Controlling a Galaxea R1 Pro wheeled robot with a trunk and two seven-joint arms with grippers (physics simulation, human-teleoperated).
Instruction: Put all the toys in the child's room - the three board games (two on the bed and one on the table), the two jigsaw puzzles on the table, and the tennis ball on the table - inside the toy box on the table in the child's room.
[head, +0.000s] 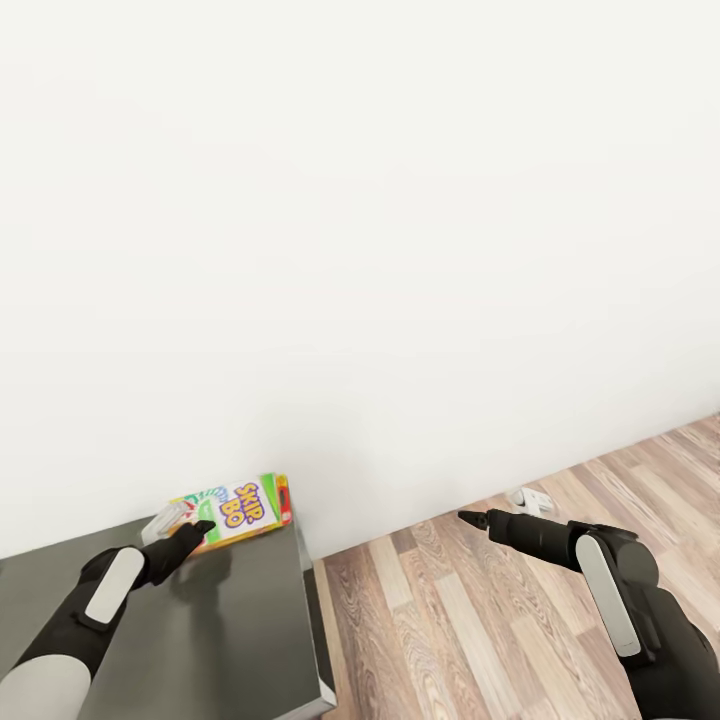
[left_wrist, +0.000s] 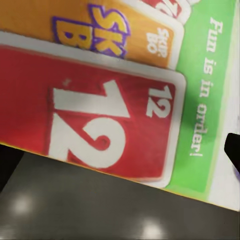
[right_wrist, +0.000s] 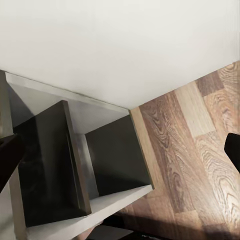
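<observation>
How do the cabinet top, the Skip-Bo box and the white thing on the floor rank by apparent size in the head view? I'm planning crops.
1. cabinet top
2. Skip-Bo box
3. white thing on the floor, clearly smallest, though farther away.

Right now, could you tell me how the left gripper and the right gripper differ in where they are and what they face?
The left gripper is over the dark cabinet top, at the Skip-Bo box; the right gripper hangs above the wood floor, beside nothing. The left wrist view shows the box's printed face; the right wrist view shows open cabinet shelves. Both are black.
</observation>
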